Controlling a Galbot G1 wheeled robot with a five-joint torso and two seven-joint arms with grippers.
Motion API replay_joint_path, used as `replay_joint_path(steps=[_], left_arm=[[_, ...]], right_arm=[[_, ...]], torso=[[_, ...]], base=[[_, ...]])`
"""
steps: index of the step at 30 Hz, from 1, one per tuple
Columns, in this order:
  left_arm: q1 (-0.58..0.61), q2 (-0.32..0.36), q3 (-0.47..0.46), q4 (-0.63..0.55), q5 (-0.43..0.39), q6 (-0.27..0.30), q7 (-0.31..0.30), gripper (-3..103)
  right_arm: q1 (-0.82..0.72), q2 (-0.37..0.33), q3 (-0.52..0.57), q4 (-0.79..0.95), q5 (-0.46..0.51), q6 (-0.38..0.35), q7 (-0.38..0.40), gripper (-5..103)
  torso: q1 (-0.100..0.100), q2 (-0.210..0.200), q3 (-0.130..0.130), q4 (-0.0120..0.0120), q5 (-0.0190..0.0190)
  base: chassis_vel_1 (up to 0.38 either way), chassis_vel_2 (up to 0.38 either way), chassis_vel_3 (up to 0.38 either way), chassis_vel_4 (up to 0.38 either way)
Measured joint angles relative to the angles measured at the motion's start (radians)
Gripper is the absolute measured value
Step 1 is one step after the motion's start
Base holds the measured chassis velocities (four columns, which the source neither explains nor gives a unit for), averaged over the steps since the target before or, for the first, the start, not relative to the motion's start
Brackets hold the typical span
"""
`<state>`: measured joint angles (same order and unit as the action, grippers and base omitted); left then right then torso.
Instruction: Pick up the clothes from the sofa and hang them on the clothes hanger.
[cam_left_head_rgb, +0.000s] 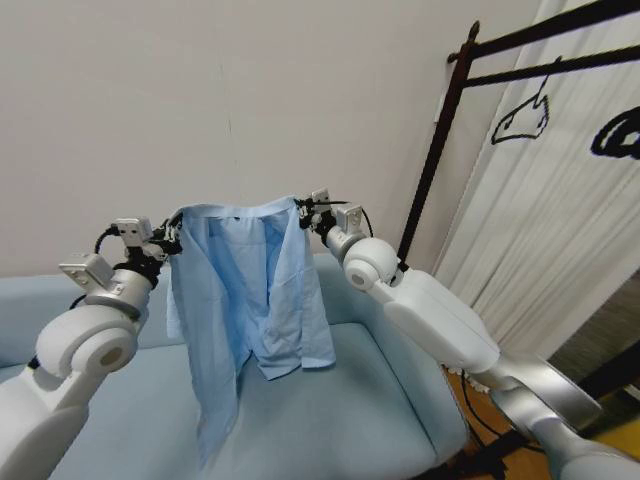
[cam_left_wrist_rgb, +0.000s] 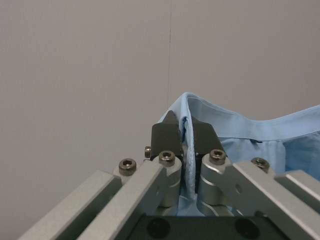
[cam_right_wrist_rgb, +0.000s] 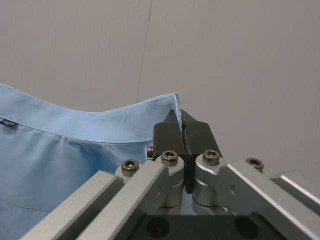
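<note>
A light blue shirt (cam_left_head_rgb: 250, 290) hangs spread between my two grippers above the pale blue sofa (cam_left_head_rgb: 340, 410). My left gripper (cam_left_head_rgb: 172, 240) is shut on the left end of the shirt's collar; the left wrist view has its black pads (cam_left_wrist_rgb: 167, 135) pinching the blue fabric (cam_left_wrist_rgb: 240, 130). At the right end of the collar my right gripper (cam_left_head_rgb: 308, 212) is shut on the cloth, its pads (cam_right_wrist_rgb: 200, 135) pressed onto the shirt (cam_right_wrist_rgb: 75, 150). The shirt's sleeves and hem dangle down in front of the sofa back. A dark clothes rack (cam_left_head_rgb: 440, 130) stands to the right.
A black wire hanger (cam_left_head_rgb: 525, 120) hangs from the rack's upper bar (cam_left_head_rgb: 560, 25) in front of a white curtain (cam_left_head_rgb: 560, 230). A plain wall (cam_left_head_rgb: 200, 100) is behind the shirt. Cables lie on the wooden floor (cam_left_head_rgb: 475, 415) at the right.
</note>
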<state>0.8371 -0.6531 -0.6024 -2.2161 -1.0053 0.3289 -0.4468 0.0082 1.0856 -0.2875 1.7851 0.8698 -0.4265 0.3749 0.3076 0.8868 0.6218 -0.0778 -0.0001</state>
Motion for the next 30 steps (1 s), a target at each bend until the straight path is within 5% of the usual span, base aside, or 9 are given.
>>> replay_joint_path(steps=[20, 23, 24, 30], left_arm=[[-0.112, 0.077, 0.020, 0.060, -0.043, 0.011, 0.005, 3], [-0.115, 0.082, 0.023, 0.061, -0.044, 0.011, 0.008, 3], [-0.122, 0.088, 0.027, 0.063, -0.048, 0.012, 0.011, 3], [-0.144, 0.106, 0.044, 0.078, -0.063, 0.017, 0.022, 3]], right_arm=[[0.019, -0.019, 0.017, 0.003, 0.037, -0.009, 0.014, 0], [0.021, -0.018, 0.017, 0.006, 0.048, -0.013, 0.023, 5], [0.023, -0.016, 0.017, 0.009, 0.058, -0.018, 0.033, 16], [0.022, -0.015, 0.018, 0.014, 0.063, -0.022, 0.040, 37]], torso=[[0.000, 0.000, 0.000, 0.0000, 0.0001], [0.000, 0.000, 0.000, -0.0001, 0.0001], [0.000, 0.000, 0.000, 0.0000, 0.0000], [0.000, 0.000, 0.000, -0.0001, 0.0001]], base=[[0.000, 0.000, 0.000, 0.000], [0.000, 0.000, 0.000, 0.000], [0.000, 0.000, 0.000, 0.000], [0.000, 0.000, 0.000, 0.000]])
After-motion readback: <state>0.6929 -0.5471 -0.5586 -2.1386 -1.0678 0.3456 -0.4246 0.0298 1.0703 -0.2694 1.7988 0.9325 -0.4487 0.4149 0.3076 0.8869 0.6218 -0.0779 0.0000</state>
